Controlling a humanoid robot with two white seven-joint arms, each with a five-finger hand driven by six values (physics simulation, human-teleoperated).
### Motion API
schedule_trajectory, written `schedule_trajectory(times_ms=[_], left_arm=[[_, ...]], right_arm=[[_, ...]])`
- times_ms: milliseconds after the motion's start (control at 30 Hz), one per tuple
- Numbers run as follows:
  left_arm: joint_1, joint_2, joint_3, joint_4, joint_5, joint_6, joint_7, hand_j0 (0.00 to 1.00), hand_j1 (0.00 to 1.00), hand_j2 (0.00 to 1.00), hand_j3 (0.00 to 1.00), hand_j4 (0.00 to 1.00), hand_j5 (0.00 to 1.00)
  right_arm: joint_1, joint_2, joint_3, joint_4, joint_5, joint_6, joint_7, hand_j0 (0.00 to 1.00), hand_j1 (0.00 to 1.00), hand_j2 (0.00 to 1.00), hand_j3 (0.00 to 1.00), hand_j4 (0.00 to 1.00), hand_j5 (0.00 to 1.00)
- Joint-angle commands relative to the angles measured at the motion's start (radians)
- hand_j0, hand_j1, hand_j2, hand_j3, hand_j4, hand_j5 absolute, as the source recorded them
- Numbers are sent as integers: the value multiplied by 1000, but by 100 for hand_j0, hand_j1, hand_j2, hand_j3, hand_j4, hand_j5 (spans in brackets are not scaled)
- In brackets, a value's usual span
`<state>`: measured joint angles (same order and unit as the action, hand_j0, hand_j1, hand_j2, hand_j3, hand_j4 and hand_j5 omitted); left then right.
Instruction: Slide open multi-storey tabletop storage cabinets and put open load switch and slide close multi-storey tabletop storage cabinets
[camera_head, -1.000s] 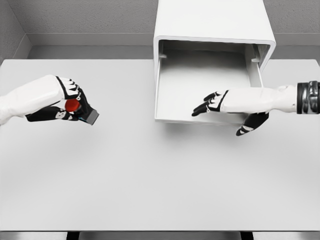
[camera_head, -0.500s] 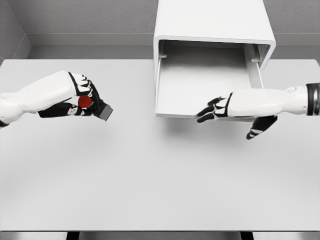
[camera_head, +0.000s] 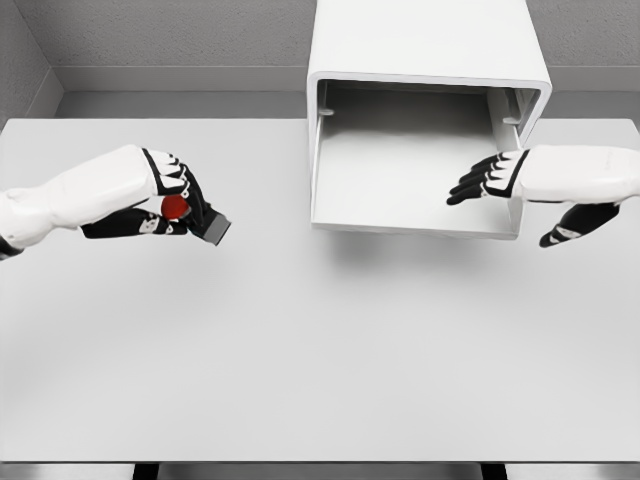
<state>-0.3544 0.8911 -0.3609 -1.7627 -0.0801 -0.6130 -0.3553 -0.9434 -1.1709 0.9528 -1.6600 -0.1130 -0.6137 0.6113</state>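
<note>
white table (camera_head: 300, 350), flat matte top, spans nearly the full view under both hands. grey textured wall (camera_head: 180, 30) behind it (well beyond the hands), grey ledge (camera_head: 180, 103) along its base.

The right hand (camera_head: 540, 185) has moved up and right, off the drawer (camera_head: 410, 170) front. The left hand (camera_head: 150, 195), holding the switch (camera_head: 195, 215), has moved slightly right.

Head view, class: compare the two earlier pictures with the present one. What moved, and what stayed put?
The left hand, shut on the load switch, carried it right, toward the drawer. The right hand drew back right and up, off the drawer's front edge, with open fingers. The drawer stayed pulled out and empty; the cabinet and table did not move.
</note>
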Motion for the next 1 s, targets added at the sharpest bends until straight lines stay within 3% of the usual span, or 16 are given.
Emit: schedule_trajectory(times_ms=[0,100,333,633,967], left_arm=[[-2,2,-1,0,8,2,1,38,38,38,38,38,38],[-2,2,-1,0,8,2,-1,38,38,38,38,38,38],[-152,-95,-46,0,-3,2,-2,38,38,38,38,38,38],[-172,-112,-46,0,-1,2,-25,38,38,38,38,38,38],[-198,-112,-46,0,2,2,-39,38,38,38,38,38,38]], right_arm=[[0,8,-3,2,-5,3,0,100,100,100,100,100,100],[0,10,-3,-3,-5,3,0,100,100,100,100,100,100],[38,80,1,-7,-8,22,0,100,100,100,100,100,100],[55,132,4,-7,-13,227,0,100,100,100,100,100,100],[54,122,23,-20,-7,166,0,100,100,100,100,100,100]])
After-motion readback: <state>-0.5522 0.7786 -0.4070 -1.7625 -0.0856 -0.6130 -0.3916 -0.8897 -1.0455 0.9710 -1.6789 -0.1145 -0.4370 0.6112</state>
